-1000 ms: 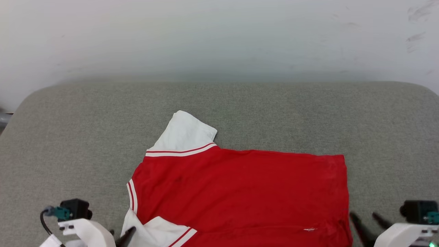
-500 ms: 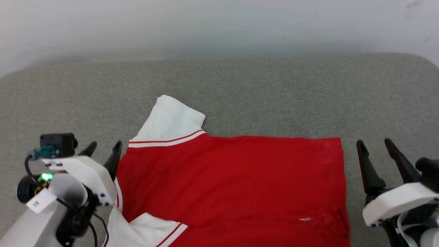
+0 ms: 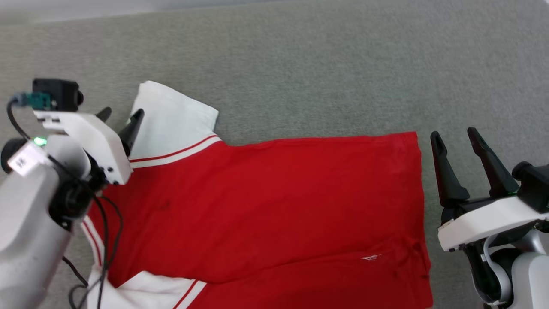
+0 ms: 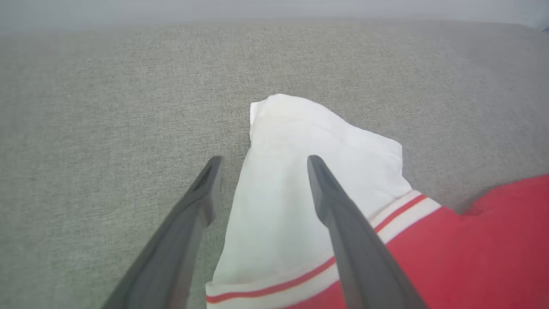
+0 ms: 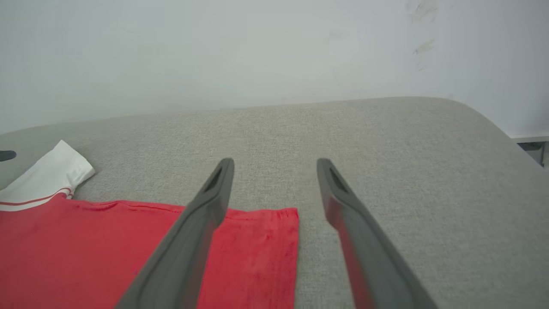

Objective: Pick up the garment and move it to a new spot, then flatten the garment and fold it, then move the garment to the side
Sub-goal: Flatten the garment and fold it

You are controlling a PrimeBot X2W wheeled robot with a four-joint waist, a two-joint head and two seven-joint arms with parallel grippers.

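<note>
Nearest to us, the garment [image 3: 266, 201], a red jersey, lies spread flat on the grey fabric-covered surface [image 3: 300, 64]. It lies sideways, its straight hem to the right and its sleeves to the left. At its near left corner we see the white near sleeve [image 3: 146, 287] with red-and-white trim, and a small white logo [image 3: 371, 257] sits on the red cloth near the right hem.

A little farther in, the right gripper [image 3: 453, 134] hangs just off the garment's right edge, close to its far right corner. Its two dark fingers are spread wide and it has hold of nothing. In the right wrist view its left finger crosses in front of the red cloth and its right finger stands over bare surface.

Farther on, at the left, the left gripper [image 3: 122, 113] is also spread wide and empty. It straddles the left edge of the white far sleeve [image 3: 171, 116], one finger over the white cloth and the other over the surface beside it. The tips do not touch the cloth. A band of striped trim [image 3: 176, 152] joins this sleeve to the red body.

Beyond the garment the surface runs on bare to a pale wall [image 5: 214, 51].
</note>
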